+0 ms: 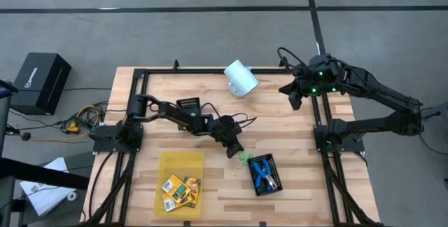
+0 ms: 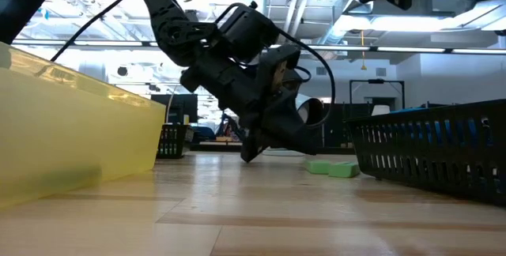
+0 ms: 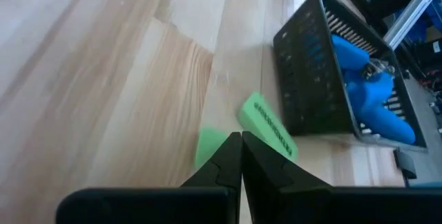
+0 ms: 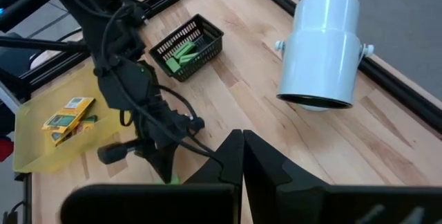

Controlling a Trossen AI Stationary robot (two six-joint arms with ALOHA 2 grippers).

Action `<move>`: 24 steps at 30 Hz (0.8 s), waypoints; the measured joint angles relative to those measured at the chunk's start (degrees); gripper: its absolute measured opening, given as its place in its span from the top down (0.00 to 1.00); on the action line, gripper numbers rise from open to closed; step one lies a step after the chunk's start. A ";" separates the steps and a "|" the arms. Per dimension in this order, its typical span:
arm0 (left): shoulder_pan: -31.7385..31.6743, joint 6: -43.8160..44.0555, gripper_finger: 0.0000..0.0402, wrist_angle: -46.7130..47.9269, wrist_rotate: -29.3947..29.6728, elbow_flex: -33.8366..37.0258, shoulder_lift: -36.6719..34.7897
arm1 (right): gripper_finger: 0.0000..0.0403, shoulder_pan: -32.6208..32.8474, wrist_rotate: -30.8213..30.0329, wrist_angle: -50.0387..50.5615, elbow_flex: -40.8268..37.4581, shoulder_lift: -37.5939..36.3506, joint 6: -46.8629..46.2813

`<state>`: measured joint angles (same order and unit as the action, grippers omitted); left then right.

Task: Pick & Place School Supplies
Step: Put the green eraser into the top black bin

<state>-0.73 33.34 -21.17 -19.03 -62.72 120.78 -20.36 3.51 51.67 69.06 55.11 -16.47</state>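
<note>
- Nearest to the low camera, the translucent yellow plastic tray (image 2: 75, 133) is seen at the left, with the wooden surface (image 2: 261, 216) running away from it.
- The left tool (image 1: 233, 148) is held low over the surface, just beside the little light-green oblong pieces (image 3: 266, 124); its fingers are pressed together and nothing is held between them.
- Two green pieces are lying on the surface, just beside the wall of the black mesh tray (image 3: 314, 79). More of them are seen in another black mesh basket (image 4: 188, 45) farther back.
- These pieces look like small flat blocks with dark print on one face. They are judged to be light and rather stiff, perhaps a little rubbery, so they should be taken across the two long sides, near the middle.
- The blue-handled plier-like tools (image 3: 373, 89) are already lying inside the black mesh tray.
- The flat orange-yellow boxes with green marks (image 1: 180, 188) are lying in the yellow tray.
- The right tool (image 1: 297, 92) is waiting near the white cylinder cup (image 1: 241, 77), closed and empty.
</note>
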 joint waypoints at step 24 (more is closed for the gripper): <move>-0.04 -3.18 0.99 8.73 -3.02 -1.03 0.69 | 1.00 -0.02 1.29 0.58 0.00 0.02 1.06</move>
<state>-0.78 30.16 -12.44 -22.04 -63.75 121.47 -20.38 4.80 52.25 69.06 55.13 -15.41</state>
